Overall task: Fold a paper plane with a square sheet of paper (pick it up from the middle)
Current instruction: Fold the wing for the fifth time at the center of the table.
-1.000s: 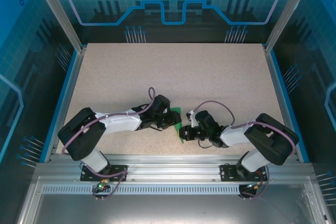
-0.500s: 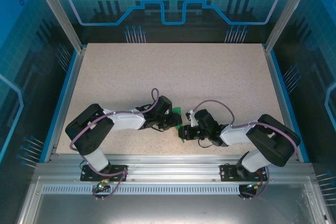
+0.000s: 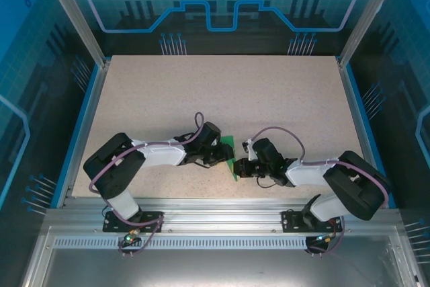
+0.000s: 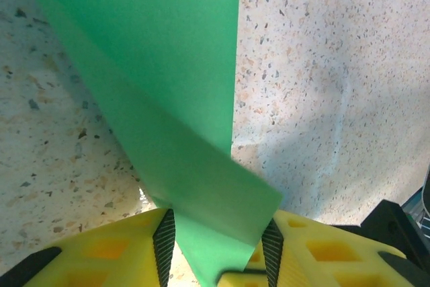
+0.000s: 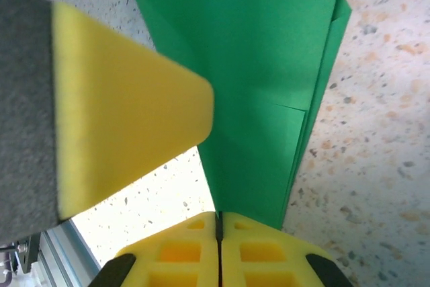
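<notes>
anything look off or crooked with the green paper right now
Yes, the green paper looks unevenly folded. In the right wrist view a lower layer peeks out past the top layer along its right edge, and a flap edge makes a small step partway down, so the layers don't line up. No tear is visible.

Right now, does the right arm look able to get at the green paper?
Probably yes. The right gripper, jaws shut, sits at the edge of the green paper; the left gripper straddles another part, leaving that edge free.
</notes>
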Controlling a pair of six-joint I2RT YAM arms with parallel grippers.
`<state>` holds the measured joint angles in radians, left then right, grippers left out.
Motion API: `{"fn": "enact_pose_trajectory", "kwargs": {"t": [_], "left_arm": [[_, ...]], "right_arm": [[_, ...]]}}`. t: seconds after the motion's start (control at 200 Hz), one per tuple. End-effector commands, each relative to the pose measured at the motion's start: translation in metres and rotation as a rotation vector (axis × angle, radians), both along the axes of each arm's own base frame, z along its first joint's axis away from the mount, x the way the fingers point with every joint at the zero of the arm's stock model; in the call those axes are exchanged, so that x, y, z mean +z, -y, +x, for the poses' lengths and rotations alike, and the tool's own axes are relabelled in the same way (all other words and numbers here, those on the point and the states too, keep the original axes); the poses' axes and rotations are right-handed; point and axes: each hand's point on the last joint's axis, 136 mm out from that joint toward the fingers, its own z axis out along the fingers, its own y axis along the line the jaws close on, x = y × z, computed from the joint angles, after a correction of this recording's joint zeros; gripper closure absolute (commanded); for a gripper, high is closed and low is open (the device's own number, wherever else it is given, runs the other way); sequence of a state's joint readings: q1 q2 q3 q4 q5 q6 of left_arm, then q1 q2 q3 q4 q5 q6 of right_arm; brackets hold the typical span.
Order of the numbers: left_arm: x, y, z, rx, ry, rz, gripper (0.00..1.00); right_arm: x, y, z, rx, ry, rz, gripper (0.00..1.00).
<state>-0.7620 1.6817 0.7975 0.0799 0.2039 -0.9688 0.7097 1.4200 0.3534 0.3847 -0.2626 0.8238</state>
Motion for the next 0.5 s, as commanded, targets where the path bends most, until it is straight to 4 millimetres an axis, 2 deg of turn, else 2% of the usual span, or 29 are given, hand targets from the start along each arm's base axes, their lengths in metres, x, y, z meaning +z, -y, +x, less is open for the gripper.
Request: {"fn": "enact_pose_trajectory", "kwargs": {"t": [0.0,0.245,0.495], "left_arm": [[0.024,0.003,0.004,-0.022,0.053,-0.039,0.55],[0.044,0.007,0.008,-0.033,0.119,-0.097,0.50],[0.042,0.017,0.016,-0.043,0.130,-0.133,0.49]], "right_arm": [[0.004,0.001,0.003,-0.011,-0.022,0.050,0.96],[-0.001,0.008,0.006,-0.038,-0.074,0.073,0.95],[-0.010,0.014,0.008,-0.074,-0.128,0.099,0.95]]}}
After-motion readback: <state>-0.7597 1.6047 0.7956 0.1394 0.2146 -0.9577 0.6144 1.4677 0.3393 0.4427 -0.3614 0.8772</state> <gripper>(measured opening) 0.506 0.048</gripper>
